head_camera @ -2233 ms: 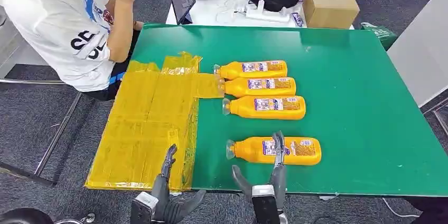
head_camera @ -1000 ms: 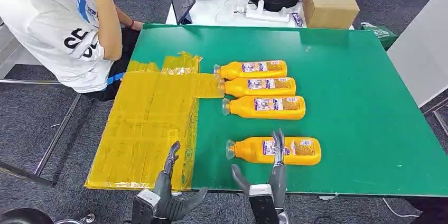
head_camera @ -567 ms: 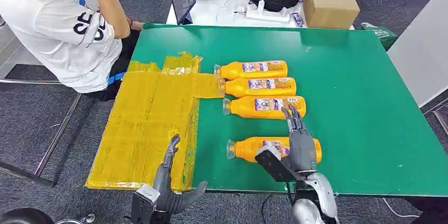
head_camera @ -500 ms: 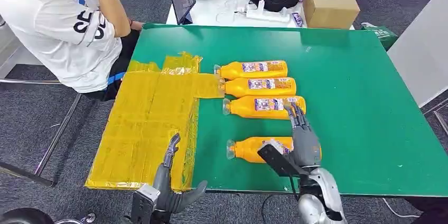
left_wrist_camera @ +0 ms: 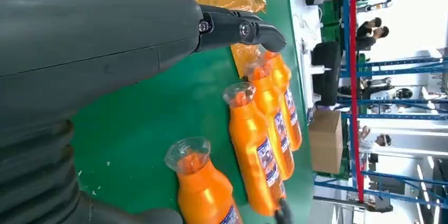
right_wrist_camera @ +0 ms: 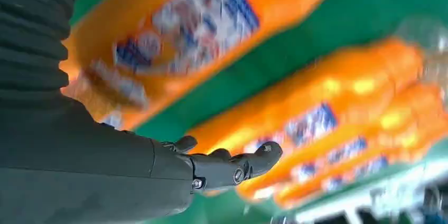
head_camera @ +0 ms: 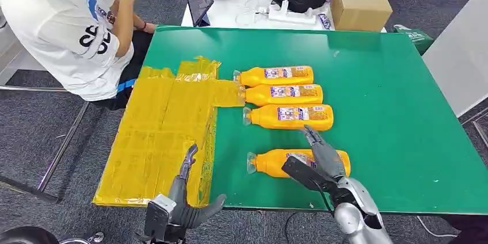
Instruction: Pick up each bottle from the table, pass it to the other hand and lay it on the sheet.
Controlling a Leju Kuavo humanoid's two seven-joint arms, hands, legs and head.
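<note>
From the head view we see our right hand (head_camera: 323,157) arched over the label end of the nearest orange plastic bottle (head_camera: 276,162), fingers spread and gripping nothing, while three more orange bottles (head_camera: 288,94) lie side by side farther up the green table (head_camera: 391,111), beside the crinkled yellow sheet (head_camera: 161,134). Our left hand (head_camera: 184,201) hovers open-fingered and unladen at the table's near edge. The left wrist view adds the bottles' clear caps.
</note>
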